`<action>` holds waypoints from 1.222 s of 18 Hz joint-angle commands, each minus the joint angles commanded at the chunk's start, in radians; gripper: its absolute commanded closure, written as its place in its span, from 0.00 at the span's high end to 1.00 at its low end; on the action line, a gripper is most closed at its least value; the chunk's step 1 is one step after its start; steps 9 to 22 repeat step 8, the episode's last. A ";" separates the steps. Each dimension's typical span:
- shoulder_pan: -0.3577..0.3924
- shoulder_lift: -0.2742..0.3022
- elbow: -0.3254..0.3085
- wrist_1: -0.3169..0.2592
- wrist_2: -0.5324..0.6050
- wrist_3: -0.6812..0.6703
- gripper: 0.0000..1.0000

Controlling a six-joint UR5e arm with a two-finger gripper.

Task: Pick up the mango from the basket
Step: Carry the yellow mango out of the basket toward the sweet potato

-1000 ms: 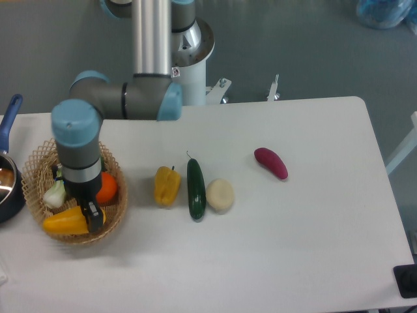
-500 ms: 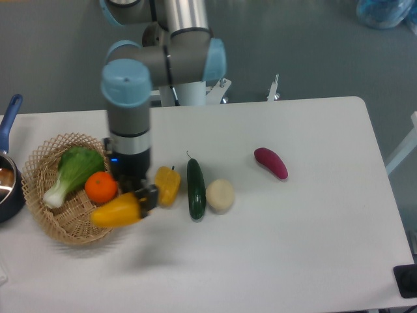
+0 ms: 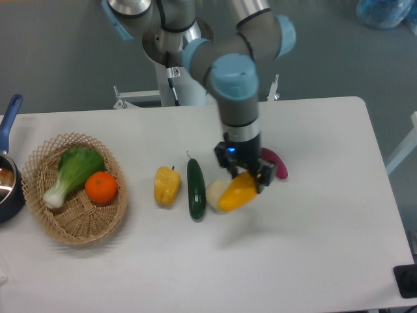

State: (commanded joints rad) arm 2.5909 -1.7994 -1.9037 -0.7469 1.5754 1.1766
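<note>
- Camera view, far left: a blue-handled pot (image 3: 8, 173) is sitting at the table's edge, cut off by the frame so only part of its rim and handle is showing.
- The basket (image 3: 73, 222), round, shallow and woven of light-brown wicker, is now lying fully uncovered; a moment ago the arm was standing just beside it, and a second ago right over it.
- Inside it a leafy green bok choy (image 3: 73, 171) and a round orange (image 3: 101, 187) are resting side by side, touching.
- On the white table (image 3: 313, 261), the lobed yellow bell pepper (image 3: 167, 186), the dark green cucumber (image 3: 195, 189) and a pale round potato (image 3: 216, 191) are lying in a row, unmoved since the earlier frames.
- The mango (image 3: 237, 192), smooth, yellow-orange and elongated, is no longer by the basket: it is now hanging tilted over the table, well to the right, overlapping the potato's right side.
- The gripper (image 3: 246, 175) is clamping the mango's upper end between its dark fingers; the fingertips themselves are hard to make out against the fruit.
- A magenta eggplant-like vegetable (image 3: 277, 165) is lying just behind the gripper, partly hidden by it.
</note>
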 joint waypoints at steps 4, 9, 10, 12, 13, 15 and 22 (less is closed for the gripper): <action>0.005 0.008 0.029 -0.095 0.000 0.005 0.18; -0.002 0.008 0.061 -0.157 0.003 0.005 0.18; -0.002 0.008 0.061 -0.157 0.003 0.005 0.18; -0.002 0.008 0.061 -0.157 0.003 0.005 0.18; -0.002 0.008 0.061 -0.157 0.003 0.005 0.18; -0.002 0.008 0.061 -0.157 0.003 0.005 0.18; -0.002 0.008 0.061 -0.157 0.003 0.005 0.18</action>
